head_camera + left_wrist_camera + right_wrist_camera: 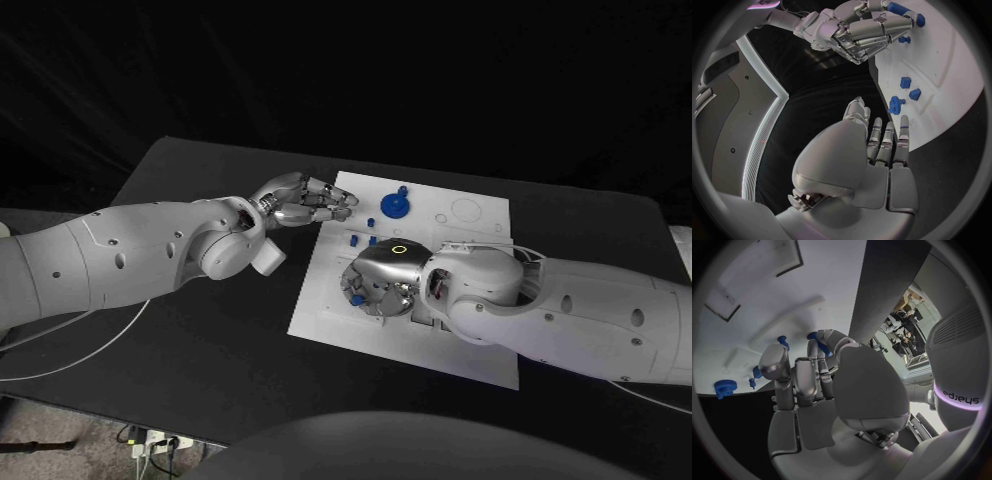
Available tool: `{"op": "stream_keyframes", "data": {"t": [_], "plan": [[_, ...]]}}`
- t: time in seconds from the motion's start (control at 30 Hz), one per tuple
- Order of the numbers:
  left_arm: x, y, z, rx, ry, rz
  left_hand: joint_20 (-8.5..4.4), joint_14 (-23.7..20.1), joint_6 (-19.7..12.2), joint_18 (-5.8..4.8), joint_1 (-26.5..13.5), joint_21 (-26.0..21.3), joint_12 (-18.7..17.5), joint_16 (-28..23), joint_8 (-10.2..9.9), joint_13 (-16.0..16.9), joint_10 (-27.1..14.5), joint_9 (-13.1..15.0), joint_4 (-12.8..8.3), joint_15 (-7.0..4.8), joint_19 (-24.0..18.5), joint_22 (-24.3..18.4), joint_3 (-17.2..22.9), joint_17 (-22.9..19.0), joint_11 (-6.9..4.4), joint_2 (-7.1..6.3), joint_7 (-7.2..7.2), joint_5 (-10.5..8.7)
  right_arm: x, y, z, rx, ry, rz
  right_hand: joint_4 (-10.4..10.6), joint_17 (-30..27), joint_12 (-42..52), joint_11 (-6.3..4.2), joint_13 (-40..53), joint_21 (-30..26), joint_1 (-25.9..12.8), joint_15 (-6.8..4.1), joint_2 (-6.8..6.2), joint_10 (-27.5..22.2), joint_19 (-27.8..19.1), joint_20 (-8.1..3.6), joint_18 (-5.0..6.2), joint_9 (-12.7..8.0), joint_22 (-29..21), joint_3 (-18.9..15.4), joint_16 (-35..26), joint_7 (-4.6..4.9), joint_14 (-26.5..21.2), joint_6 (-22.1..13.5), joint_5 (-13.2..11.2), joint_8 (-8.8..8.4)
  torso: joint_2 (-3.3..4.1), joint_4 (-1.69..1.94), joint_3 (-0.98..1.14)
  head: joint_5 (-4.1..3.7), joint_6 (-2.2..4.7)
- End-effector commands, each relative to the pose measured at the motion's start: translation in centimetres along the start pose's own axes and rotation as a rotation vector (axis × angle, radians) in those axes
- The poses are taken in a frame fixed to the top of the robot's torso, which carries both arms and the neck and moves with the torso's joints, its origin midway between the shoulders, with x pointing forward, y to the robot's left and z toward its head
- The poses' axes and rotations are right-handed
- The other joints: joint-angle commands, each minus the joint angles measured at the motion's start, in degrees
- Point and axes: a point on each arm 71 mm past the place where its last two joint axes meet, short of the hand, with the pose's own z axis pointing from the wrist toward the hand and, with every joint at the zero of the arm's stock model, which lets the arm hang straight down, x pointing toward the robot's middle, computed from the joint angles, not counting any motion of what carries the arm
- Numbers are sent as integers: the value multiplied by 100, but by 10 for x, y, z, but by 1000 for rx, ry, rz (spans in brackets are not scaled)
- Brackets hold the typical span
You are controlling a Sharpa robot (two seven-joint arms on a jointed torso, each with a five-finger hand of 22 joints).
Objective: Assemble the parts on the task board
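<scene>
Your right hand point(387, 280) is low over the middle of the task board point(483, 225), fingers curled together with a long blue part point(820, 344) pinched at the fingertips; the right wrist view shows it standing at the white surface. So I judge the step in hand to be letting go of this piece, already set in its place.

Your left hand point(306, 201) hovers at the board's far left edge, fingers loosely apart and holding nothing. A blue gear-like part point(395, 208) sits on the board just beside it, and smaller blue parts point(909, 88) lie near that edge.

Next, you likely need to open your fingers and leave the part standing there. I cannot tell which recess it is in, since your hand hides the board beneath it.
</scene>
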Motion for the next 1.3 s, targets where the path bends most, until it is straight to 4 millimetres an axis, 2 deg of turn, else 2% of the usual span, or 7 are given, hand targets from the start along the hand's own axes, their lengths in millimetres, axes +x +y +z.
{"op": "stream_keyframes", "data": {"t": [0.03,0.23,0.83,0.97,1.07,1.17,1.3], "plan": [[3,-1,1,3,19,-12,6,-29,-7,-97,30,35,-11,-19,-5,8,22,-6,-2,16,39,-8,-18,-1,38,37,50,22,2,1,0,-1,18,0,-42,-27,-56,2,-26,3,-83,9,-18,-12,-64,-3,54,-51,679,23,-29,17,-39,-176,-59,-135,-1,2,-2,-6,0],[3,-1,1,2,20,-12,6,-29,-7,-97,30,35,-11,-19,-5,8,22,-6,-2,16,39,-8,-18,-1,38,37,50,22,3,-1,0,20,26,-7,-65,-125,-157,106,-26,-151,-163,99,-69,-199,-165,62,74,-347,638,113,-94,51,-115,-594,-186,-570,-1,4,-2,-2,0],[3,0,1,-2,23,-14,6,-29,-7,-97,30,35,-11,-19,-5,8,22,-6,-2,16,39,-8,-18,-1,38,37,50,22,3,-3,0,45,33,-17,-101,-207,-188,185,36,-285,-234,159,-99,-412,-258,128,100,-568,605,129,-142,4,-194,-605,-270,-753,-1,0,0,12,0],[3,0,1,-3,24,-14,6,-30,-7,-97,31,35,-11,-19,-4,8,22,-6,-2,17,41,-10,-20,-1,39,37,50,23,3,-3,0,44,22,-19,-107,-225,-181,214,84,-321,-282,192,-107,-506,-276,159,108,-739,595,99,-145,-93,-210,-899,-634,-982,-2,-1,0,11,0],[3,0,1,-3,24,-14,6,-31,-7,-98,32,36,-12,-20,-4,7,23,-6,-1,17,42,-12,-22,-1,40,37,51,24,1,-4,-1,36,-1,-21,-67,-276,-214,286,138,-429,-367,251,-134,-782,-329,205,120,-987,566,-11,-171,-219,-254,-1312,-1149,-1234,-4,-1,1,5,0],[3,0,1,-2,23,-14,6,-31,-7,-98,32,36,-12,-20,-4,7,23,-6,-1,17,42,-12,-22,-1,40,37,51,24,-2,-5,-4,22,-47,-18,24,-335,-296,375,171,-545,-435,285,-162,-1232,-384,255,133,-1253,539,-259,-200,-367,-312,-1774,-1706,-1250,-6,5,0,5,0],[2,0,0,-1,20,-13,6,-29,-7,-98,34,36,-12,-19,-3,7,23,-5,-1,18,43,-13,-24,-1,41,36,52,24,-6,-5,-11,5,-110,-15,286,-467,-465,496,100,-816,-180,344,-165,-1928,-518,317,168,-1641,485,-886,-266,-533,-457,-2179,-1953,-1222,-4,-1,1,11,0]]}}
